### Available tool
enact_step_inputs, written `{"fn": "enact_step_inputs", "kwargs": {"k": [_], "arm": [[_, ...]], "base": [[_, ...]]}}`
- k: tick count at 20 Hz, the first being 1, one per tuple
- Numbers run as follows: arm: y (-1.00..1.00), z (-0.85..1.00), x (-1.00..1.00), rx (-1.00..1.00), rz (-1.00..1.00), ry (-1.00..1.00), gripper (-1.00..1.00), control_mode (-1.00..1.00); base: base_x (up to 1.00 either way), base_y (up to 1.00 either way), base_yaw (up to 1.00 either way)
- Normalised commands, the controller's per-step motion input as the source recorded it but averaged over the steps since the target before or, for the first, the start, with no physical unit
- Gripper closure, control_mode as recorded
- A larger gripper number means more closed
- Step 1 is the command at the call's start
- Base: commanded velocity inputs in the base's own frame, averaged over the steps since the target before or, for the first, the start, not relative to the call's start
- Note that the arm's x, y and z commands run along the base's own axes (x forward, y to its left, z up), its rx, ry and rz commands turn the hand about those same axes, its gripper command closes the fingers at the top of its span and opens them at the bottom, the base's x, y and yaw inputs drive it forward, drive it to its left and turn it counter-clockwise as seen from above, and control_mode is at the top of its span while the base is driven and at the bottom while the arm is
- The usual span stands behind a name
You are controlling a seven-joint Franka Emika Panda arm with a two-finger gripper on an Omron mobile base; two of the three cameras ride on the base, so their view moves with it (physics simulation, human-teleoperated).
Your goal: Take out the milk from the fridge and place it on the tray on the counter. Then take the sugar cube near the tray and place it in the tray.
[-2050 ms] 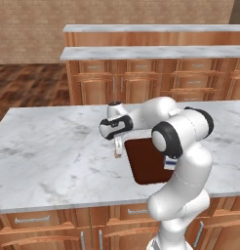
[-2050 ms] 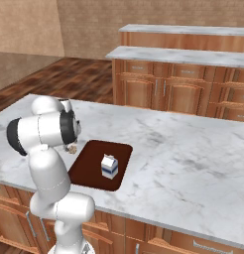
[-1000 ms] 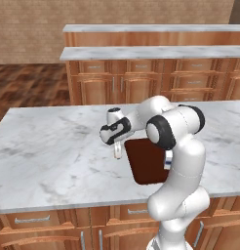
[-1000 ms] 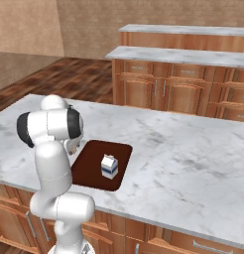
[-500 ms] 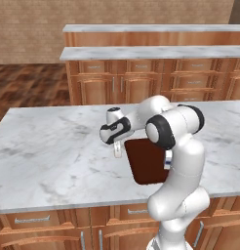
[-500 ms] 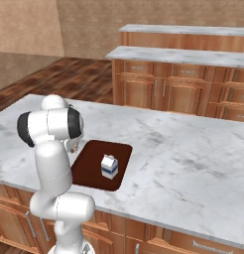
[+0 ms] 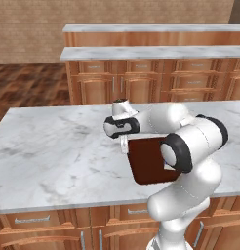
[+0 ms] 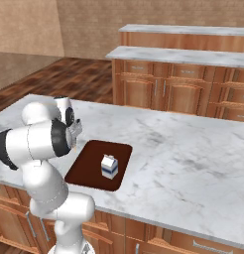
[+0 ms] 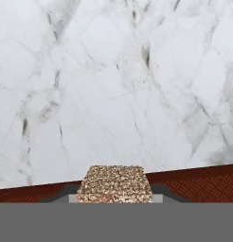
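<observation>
Marble tabletop [image 7: 53,156] is seen below; the sugar cube [image 9: 114,184] is pinched in the closed claw [image 7: 124,145] at frame bottom; the tray [image 9: 203,182], lower right, holds the milk [image 8: 109,165].

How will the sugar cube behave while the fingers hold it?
The sugar cube looks grainy and speckled, so it may crumble under hard squeezing. Its flat faces probably will not roll. Being tiny beside the milk, it is likely very light.
</observation>
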Motion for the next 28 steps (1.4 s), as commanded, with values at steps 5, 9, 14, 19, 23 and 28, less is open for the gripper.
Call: {"fn": "enact_step_inputs", "kwargs": {"k": [5,9,14,19,23,28], "arm": [[-0.67,0.10,-0.53,0.03,-0.02,0.00,1.00,-1.00],[-0.48,0.00,-0.18,0.01,0.00,0.00,1.00,-1.00],[-0.32,-0.13,0.01,0.00,0.00,0.00,1.00,-1.00],[-0.09,-0.25,0.43,0.01,0.01,0.00,1.00,-1.00],[-0.16,-0.36,0.40,0.06,0.01,0.02,1.00,-1.00],[-0.06,-0.29,0.32,0.04,0.00,0.02,1.00,-1.00]], "base": [[0.00,0.00,0.00],[0.00,0.00,0.00],[0.00,0.00,0.00],[0.00,0.00,0.00],[0.00,0.00,0.00],[0.00,0.00,0.00]]}}
